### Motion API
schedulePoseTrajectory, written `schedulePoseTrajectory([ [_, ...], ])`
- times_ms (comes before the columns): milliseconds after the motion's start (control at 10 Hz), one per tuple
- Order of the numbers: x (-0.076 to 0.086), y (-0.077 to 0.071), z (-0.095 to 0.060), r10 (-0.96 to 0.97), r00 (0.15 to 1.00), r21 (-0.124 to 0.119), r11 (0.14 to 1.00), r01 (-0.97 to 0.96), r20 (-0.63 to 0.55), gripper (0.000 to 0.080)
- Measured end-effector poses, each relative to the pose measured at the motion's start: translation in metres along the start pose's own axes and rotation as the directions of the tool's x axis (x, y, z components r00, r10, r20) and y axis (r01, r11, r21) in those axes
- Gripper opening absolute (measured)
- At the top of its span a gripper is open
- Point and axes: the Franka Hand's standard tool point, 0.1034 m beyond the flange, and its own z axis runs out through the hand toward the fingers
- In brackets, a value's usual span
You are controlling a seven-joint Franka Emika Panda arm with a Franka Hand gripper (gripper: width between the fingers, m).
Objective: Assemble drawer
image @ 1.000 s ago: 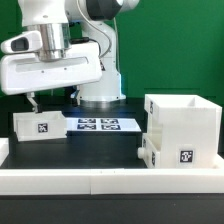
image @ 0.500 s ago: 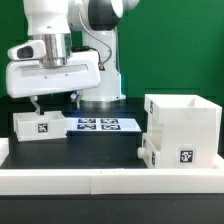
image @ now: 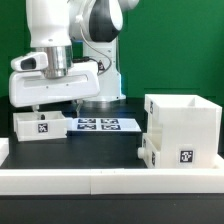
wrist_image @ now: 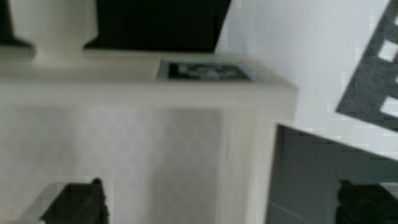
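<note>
A small white drawer part (image: 40,126) with a black marker tag lies at the exterior view's left. My gripper (image: 38,108) hangs just above it with its jaws spread wide and the part's right wall between them. In the wrist view the same part (wrist_image: 143,130) fills most of the picture, its tag (wrist_image: 205,70) showing on the upper face. My gripper (wrist_image: 226,205) is open there, with one dark fingertip at each side of the part's right wall. A large white open box (image: 185,125) stands at the exterior view's right.
The marker board (image: 98,124) lies flat beside the small part and shows in the wrist view (wrist_image: 365,80). A low white piece (image: 148,150) sits against the big box's near left side. A white rail (image: 100,180) runs along the table's front.
The arm has moved slightly down, bringing the open gripper over the small white part. The parts have not moved.
</note>
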Motion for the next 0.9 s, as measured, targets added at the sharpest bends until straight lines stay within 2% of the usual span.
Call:
schedulePoseTrajectory([
  [400, -0.0089, -0.0001, 0.0118, -0.002, 1.000, 0.010, 1.000, 0.002, 0.009, 0.0648],
  [600, -0.0092, -0.0001, 0.0123, -0.002, 1.000, 0.010, 1.000, 0.002, 0.010, 0.0392],
  [700, -0.0092, 0.0000, 0.0123, -0.002, 1.000, 0.010, 1.000, 0.002, 0.010, 0.0392],
  [800, -0.0090, -0.0001, 0.0123, -0.003, 1.000, 0.010, 1.000, 0.003, 0.010, 0.0209],
  [900, -0.0084, -0.0008, 0.0123, -0.005, 1.000, 0.011, 1.000, 0.004, 0.009, 0.0080],
])
